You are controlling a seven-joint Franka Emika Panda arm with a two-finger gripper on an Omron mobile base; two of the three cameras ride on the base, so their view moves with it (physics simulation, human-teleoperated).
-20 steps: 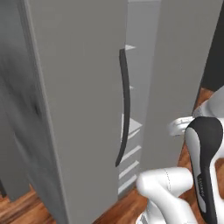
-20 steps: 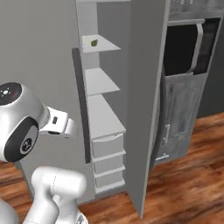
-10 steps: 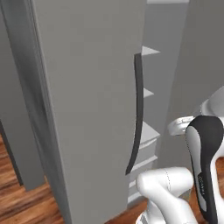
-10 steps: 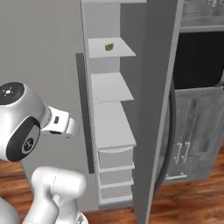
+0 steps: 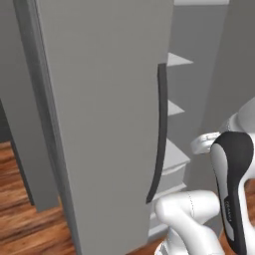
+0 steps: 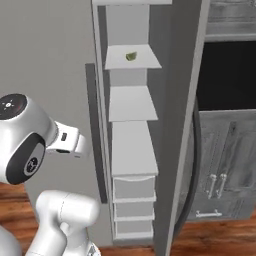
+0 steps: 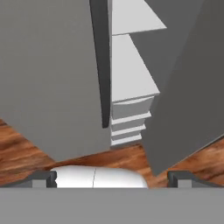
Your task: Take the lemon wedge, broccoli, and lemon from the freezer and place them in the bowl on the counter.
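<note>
Reddish wood-plank floor beneath dark grey cabinets with metal handles.

Setting: domestic kitchen, rendered. Evidence: tall light-grey freezer standing open, its door carrying a dark curved vertical handle; pale inner shelves above stacked drawers. Right of the freezer: dark built-in oven cavity over grey panelled cabinet doors with bar pulls. Beneath the freezer: reddish-brown wood-plank floor.
</note>
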